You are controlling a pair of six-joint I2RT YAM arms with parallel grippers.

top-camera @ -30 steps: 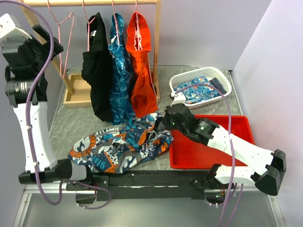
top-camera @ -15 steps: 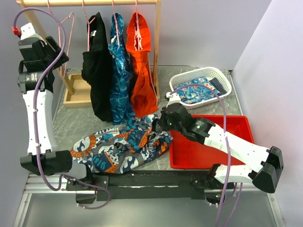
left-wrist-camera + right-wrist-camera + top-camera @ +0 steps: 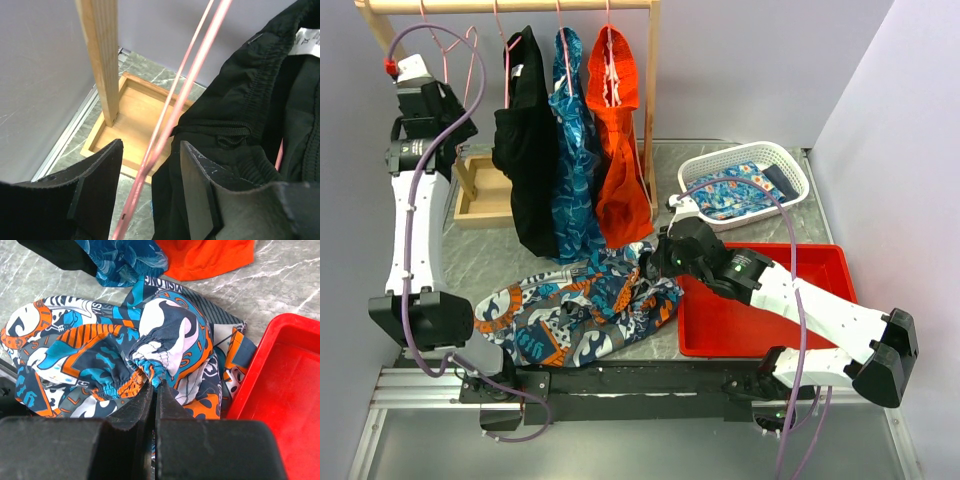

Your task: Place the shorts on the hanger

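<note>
The shorts, printed in navy, white and orange, lie crumpled on the table in front of the rack. My right gripper is shut on their gathered waistband at the right end. The empty pink wire hanger hangs at the left of the wooden rail. My left gripper is raised beside it, open, and the hanger's pink wire runs between its two fingers without being clamped.
A black garment, a teal garment and an orange garment hang on the rack. The rack's wooden post stands in a wooden base tray. A red bin and a white basket are on the right.
My left arm has swung right and lowered toward the empty hanger, bringing its fingers around the wire. My right gripper shifted slightly left with the shorts' waistband.
</note>
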